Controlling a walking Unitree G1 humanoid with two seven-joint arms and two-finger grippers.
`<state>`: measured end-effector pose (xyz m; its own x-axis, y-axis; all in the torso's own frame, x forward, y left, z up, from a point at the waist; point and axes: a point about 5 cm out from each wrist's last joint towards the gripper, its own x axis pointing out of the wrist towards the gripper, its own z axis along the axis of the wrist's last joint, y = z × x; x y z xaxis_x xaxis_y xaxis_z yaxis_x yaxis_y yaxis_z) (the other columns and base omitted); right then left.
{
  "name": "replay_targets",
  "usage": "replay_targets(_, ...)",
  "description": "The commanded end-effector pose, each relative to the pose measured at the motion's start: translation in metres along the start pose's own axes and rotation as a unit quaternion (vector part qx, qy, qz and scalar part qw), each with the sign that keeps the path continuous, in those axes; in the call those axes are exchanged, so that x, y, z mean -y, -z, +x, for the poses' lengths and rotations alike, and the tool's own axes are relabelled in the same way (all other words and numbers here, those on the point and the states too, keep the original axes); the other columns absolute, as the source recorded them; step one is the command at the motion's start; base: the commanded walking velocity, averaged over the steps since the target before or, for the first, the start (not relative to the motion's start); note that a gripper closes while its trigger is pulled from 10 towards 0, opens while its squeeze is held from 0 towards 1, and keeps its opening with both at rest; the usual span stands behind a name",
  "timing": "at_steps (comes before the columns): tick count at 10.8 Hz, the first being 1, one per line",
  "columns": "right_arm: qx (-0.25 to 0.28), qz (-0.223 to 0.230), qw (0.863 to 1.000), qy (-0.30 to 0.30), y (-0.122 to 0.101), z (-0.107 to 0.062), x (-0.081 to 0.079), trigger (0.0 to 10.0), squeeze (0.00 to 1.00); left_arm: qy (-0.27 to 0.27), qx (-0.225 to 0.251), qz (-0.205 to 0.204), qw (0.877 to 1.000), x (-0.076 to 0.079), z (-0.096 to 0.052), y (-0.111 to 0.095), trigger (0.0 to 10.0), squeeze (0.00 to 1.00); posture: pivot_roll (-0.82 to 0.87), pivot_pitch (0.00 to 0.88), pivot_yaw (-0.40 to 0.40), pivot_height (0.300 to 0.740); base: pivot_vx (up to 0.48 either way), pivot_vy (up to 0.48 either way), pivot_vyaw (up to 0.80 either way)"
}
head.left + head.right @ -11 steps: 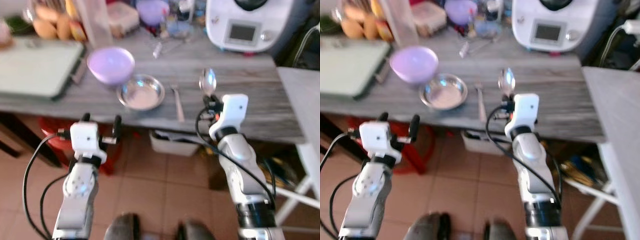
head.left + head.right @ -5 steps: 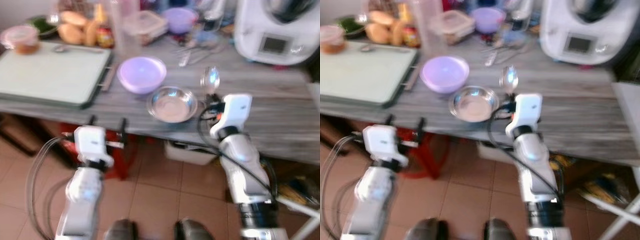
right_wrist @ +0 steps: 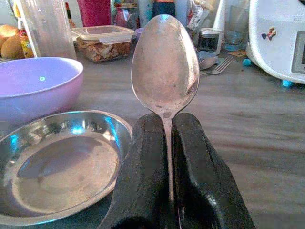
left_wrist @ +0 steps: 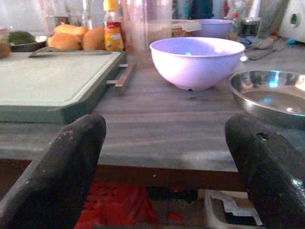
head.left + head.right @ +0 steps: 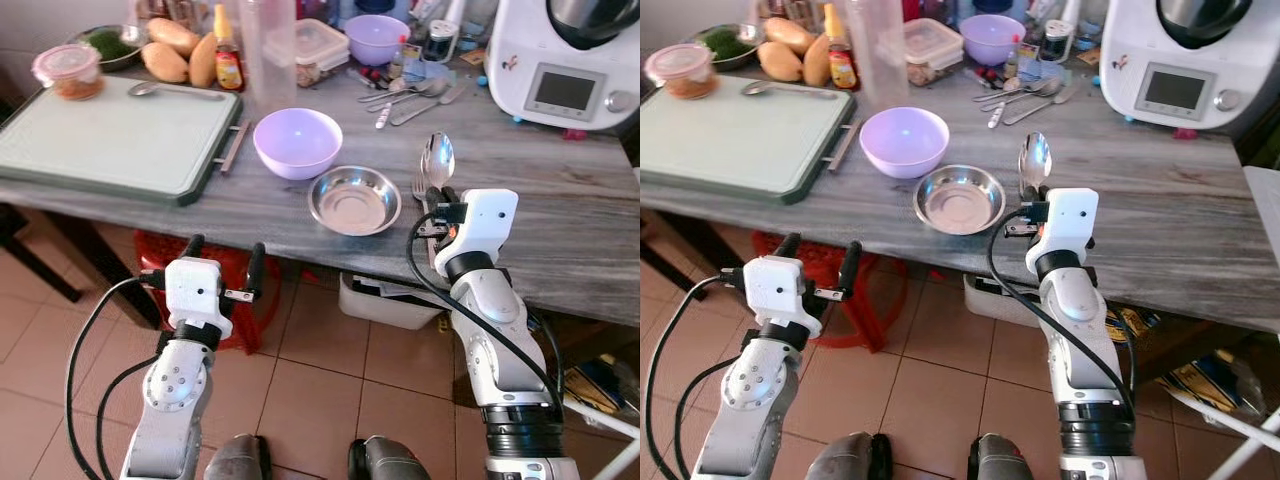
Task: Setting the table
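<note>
My right gripper (image 5: 440, 196) is shut on the handle of a metal spoon (image 5: 437, 160), held upright at the front edge of the grey wooden table (image 5: 560, 200). In the right wrist view the spoon (image 3: 165, 67) stands between the black fingers (image 3: 145, 167). Just to its left sits a steel bowl (image 5: 354, 200), with a purple bowl (image 5: 297, 142) behind it. A fork (image 5: 418, 186) lies on the table beside the spoon, mostly hidden. My left gripper (image 5: 222, 262) is open and empty below the table's front edge, facing both bowls (image 4: 198, 59).
A green cutting board (image 5: 110, 140) covers the table's left side. A white kitchen machine (image 5: 565, 60) stands back right. Bread rolls, jars, containers and loose cutlery (image 5: 410, 92) crowd the back. Under the table are a red stool (image 5: 150, 265) and a white box (image 5: 385, 300).
The whole picture has shifted and sharpened as the camera moved. The right gripper keeps the spoon upright and the left gripper stays open, both in the same posture.
</note>
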<state>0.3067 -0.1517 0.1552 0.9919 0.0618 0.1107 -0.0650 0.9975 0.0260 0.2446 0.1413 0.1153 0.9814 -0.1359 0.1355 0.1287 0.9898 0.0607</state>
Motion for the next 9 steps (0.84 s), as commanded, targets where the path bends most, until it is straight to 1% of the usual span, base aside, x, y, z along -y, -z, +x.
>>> replay_targets(1, -0.002, -0.004, 1.0, 0.007, -0.0006, -0.0017, 0.0045, 10.0, 0.0, 0.005, 0.008, 0.003, 1.0, 0.0014, 0.0013, -0.0051, 10.0, 0.0, -0.02, 0.17, -0.015, 0.74, 0.0, -0.416, 0.0)
replay_targets(6, -0.002, -0.005, 1.0, 0.004, -0.0011, -0.0014, 0.004, 10.0, 0.0, 0.0, 0.01, 0.006, 1.0, 0.0009, 0.002, -0.0057, 10.0, 0.0, -0.02, 0.17, -0.021, 0.74, 0.0, -0.42, 0.0)
replay_targets(7, -0.002, -0.005, 1.0, 0.003, -0.0013, -0.0013, 0.0044, 10.0, 0.0, -0.001, 0.01, 0.007, 1.0, 0.0007, 0.0019, -0.0054, 10.0, 0.0, -0.02, 0.17, -0.022, 0.74, 0.0, -0.247, 0.0)
replay_targets(9, -0.009, -0.009, 1.0, 0.005, 0.0009, -0.0025, 0.0043, 10.0, 0.0, -0.007, 0.005, 0.004, 1.0, -0.0015, -0.0015, -0.0033, 10.0, 0.0, -0.02, 0.177, -0.027, 0.74, 0.0, 0.0, 0.0)
